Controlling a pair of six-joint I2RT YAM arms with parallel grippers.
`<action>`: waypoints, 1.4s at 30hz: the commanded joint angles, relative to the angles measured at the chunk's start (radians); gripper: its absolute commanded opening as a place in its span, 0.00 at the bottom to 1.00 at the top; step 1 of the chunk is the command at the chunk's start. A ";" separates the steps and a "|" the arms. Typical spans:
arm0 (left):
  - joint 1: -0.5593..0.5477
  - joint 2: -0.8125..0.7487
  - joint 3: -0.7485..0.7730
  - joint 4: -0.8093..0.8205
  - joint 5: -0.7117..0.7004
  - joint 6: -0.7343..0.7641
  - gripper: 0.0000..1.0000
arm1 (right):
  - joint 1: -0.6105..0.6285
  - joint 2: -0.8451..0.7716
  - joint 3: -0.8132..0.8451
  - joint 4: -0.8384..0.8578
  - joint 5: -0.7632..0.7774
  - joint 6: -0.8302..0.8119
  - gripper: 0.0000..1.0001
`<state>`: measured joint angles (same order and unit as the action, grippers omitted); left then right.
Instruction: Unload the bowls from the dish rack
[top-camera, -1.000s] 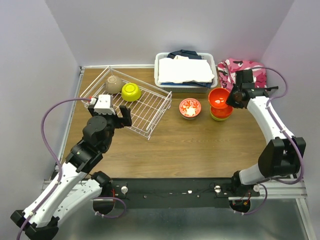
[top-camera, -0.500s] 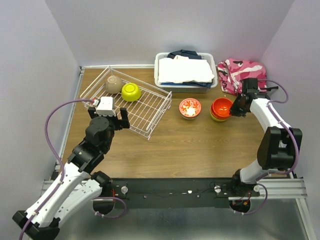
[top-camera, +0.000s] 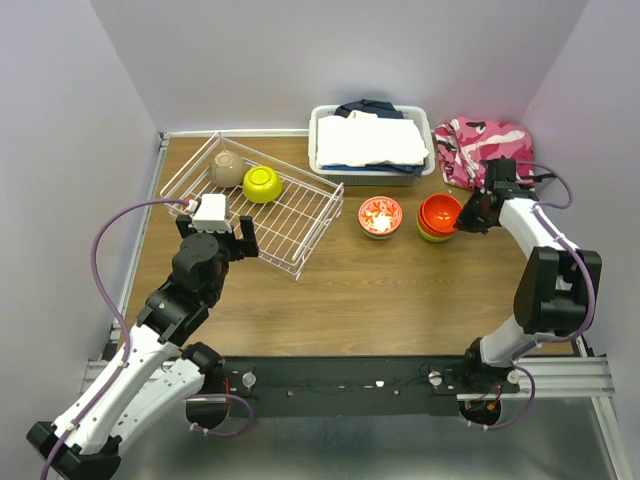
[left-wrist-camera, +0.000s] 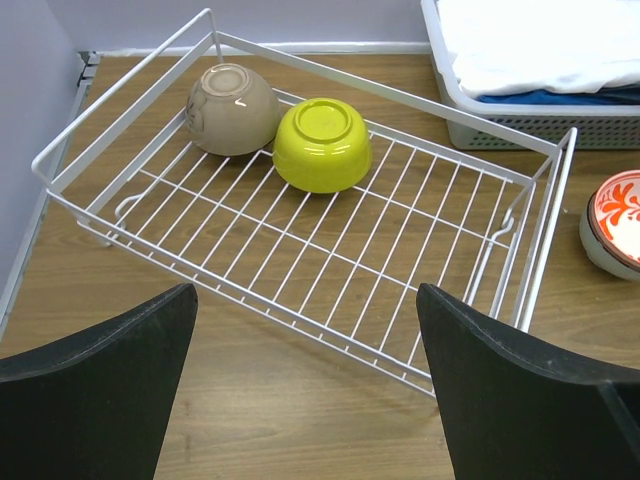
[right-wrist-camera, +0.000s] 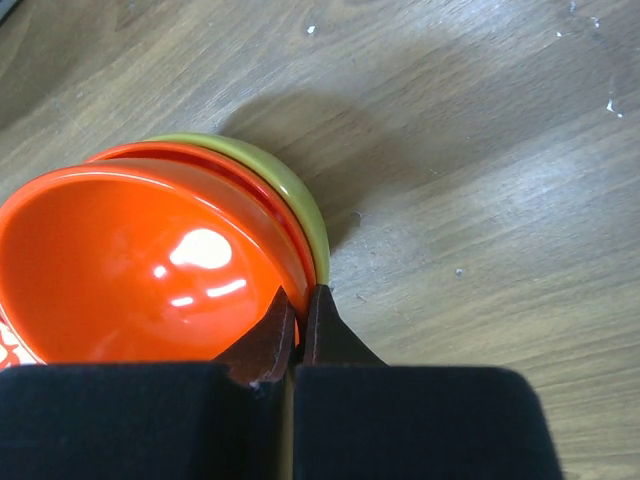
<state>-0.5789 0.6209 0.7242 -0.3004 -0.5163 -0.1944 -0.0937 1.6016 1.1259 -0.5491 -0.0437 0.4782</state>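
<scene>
Sitting in the far-left end of the dish rack (top-camera: 290, 215) are two bowls that touch each other. The taupe bowl (left-wrist-camera: 232, 108) is upside down with its base facing up, and the lime-yellow bowl (left-wrist-camera: 322, 143) is flipped fully upside down. The rack's long axis runs on a diagonal across the desk (top-camera: 400, 290), from far left to near right.

Just off the rack's right end, the red-patterned bowl (top-camera: 380, 216) stands mouth up. The left wrist view cuts it off at the edge.

Further out from the rack on that side there's a nested stack, mouths up: the top orange bowl (right-wrist-camera: 140, 260), a second orange bowl (right-wrist-camera: 200, 152) showing only a rim sliver, and a bottom lime bowl (right-wrist-camera: 285, 185) that's mostly hidden.

The right fingers (right-wrist-camera: 335, 340) are pinched together on the top orange bowl's rim. The left fingers (left-wrist-camera: 100, 390) are spread wide over the rack's near long side, holding nothing.

Behind the rack's right end is a white bin (top-camera: 370, 178) of folded cloth.
</scene>
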 joint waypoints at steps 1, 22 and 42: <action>0.008 0.002 -0.012 0.024 -0.016 0.006 0.99 | -0.005 0.018 0.006 0.014 -0.047 0.002 0.10; 0.042 0.112 0.007 0.018 0.038 -0.039 0.99 | -0.003 -0.247 -0.057 0.067 0.015 0.000 0.88; 0.335 0.580 0.227 0.038 0.374 -0.489 0.99 | 0.043 -0.634 -0.370 0.365 -0.213 0.056 1.00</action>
<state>-0.2901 1.1130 0.9077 -0.3073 -0.2276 -0.5117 -0.0895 0.9970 0.7826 -0.2478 -0.2276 0.5331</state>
